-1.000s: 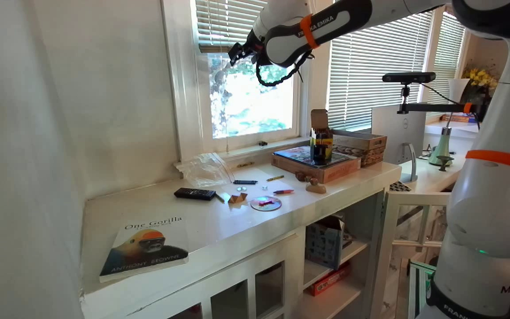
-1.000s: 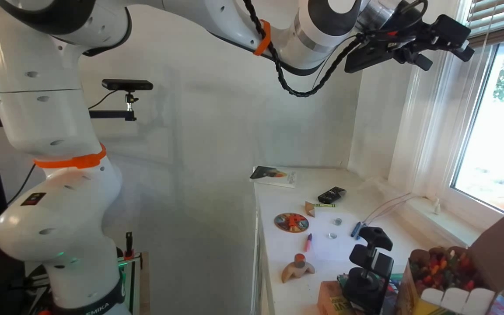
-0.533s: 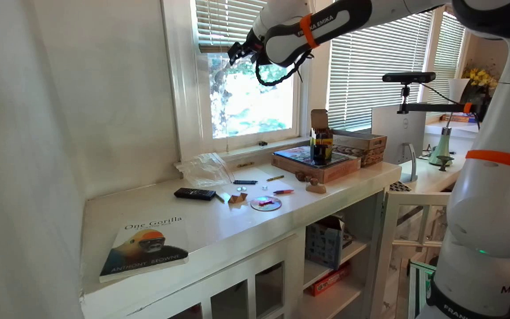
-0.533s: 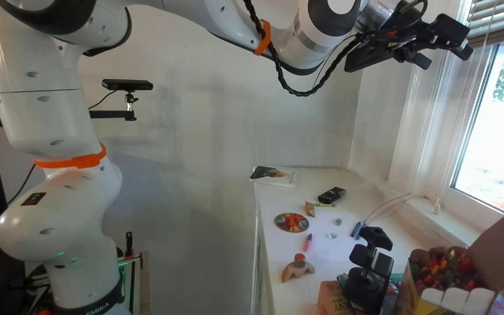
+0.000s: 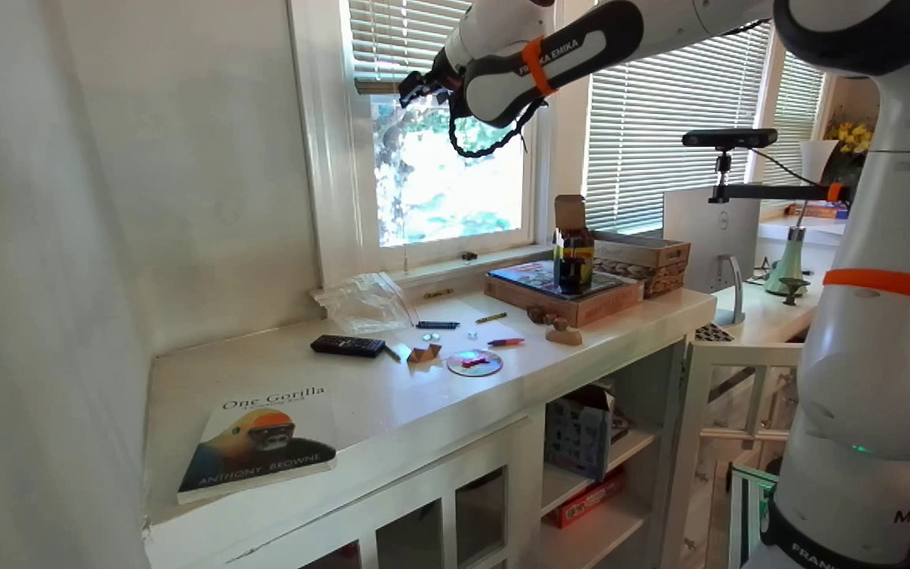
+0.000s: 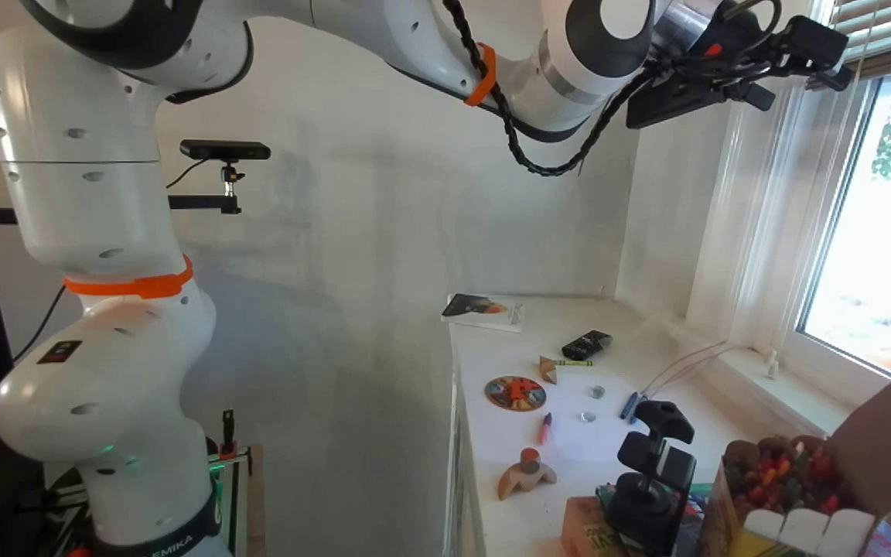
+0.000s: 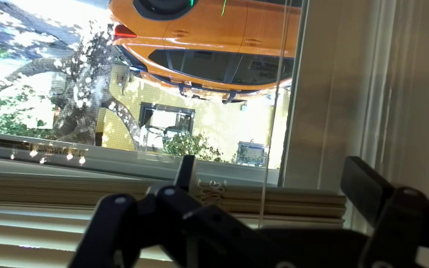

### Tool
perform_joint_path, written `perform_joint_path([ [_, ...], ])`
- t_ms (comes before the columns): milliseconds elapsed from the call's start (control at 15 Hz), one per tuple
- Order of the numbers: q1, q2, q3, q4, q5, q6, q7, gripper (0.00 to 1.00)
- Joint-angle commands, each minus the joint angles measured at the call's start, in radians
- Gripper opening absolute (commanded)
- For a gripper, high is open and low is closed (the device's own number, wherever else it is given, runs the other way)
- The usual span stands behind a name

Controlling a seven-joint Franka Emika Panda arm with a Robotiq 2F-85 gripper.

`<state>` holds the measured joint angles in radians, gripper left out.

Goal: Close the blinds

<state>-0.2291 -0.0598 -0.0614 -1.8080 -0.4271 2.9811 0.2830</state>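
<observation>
The blinds (image 5: 400,39) cover the upper part of the far window (image 5: 451,190); the gripper (image 7: 274,176) is near their lower edge, jaws spread wide. In an exterior view the white counter (image 5: 415,395) runs below, with a book (image 5: 261,442) near left, a remote (image 5: 347,346) beyond it and an open box (image 5: 573,265) far right; a pale wall (image 5: 194,174) rises at left.

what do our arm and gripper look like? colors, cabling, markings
Glossy white arm with rounded links, dark joint trim and orange bands. Pale FRANKA EMIKA lettering, partly covered by one band; a small dark label lower down. Black braided cable near the wrist. Black gripper with two jointed, flat-tipped fingers.
</observation>
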Motion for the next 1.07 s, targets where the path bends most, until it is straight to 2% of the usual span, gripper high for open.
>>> perform_joint_path([
  [0, -0.001, 0.068, -0.010, 0.057, 0.031, 0.060, -0.024, 1.00],
  [200, -0.004, 0.108, -0.012, 0.089, 0.047, 0.100, -0.024, 1.00],
  [267, -0.004, 0.121, -0.012, 0.101, 0.048, 0.108, -0.022, 0.79],
  [800, -0.020, 0.196, -0.010, 0.165, 0.046, 0.174, -0.023, 0.18],
  [867, -0.024, 0.203, -0.006, 0.169, 0.050, 0.179, -0.026, 0.28],
  [1000, -0.029, 0.214, 0.000, 0.175, 0.057, 0.190, -0.027, 0.38],
])
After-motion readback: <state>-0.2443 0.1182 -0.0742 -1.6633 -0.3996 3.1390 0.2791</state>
